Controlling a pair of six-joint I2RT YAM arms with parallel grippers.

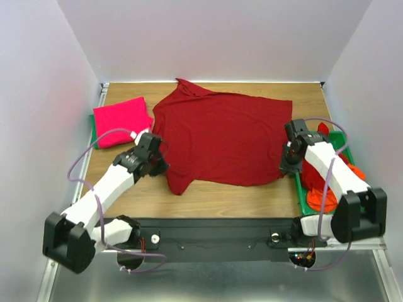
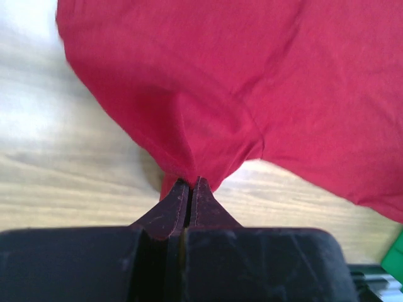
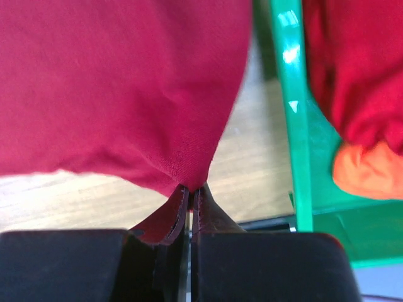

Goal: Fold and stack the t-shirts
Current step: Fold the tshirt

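One bright pink cotton t-shirt [image 1: 121,121] lay folded; crumpled red and orange shirts [image 1: 315,189] waited in the green plastic tray [image 1: 343,139]. The dark red cotton t-shirt [image 1: 223,135] lay spread, unfolded, on the table [image 1: 214,198], with the left end effector [image 2: 191,184] and right end effector [image 3: 191,189] clenched on its near corners.

Dark red t-shirt [image 1: 223,135] — pink folded t-shirt [image 1: 121,121] — green tray [image 1: 301,189].

White walls [image 1: 220,38]; wooden table [image 1: 220,198]
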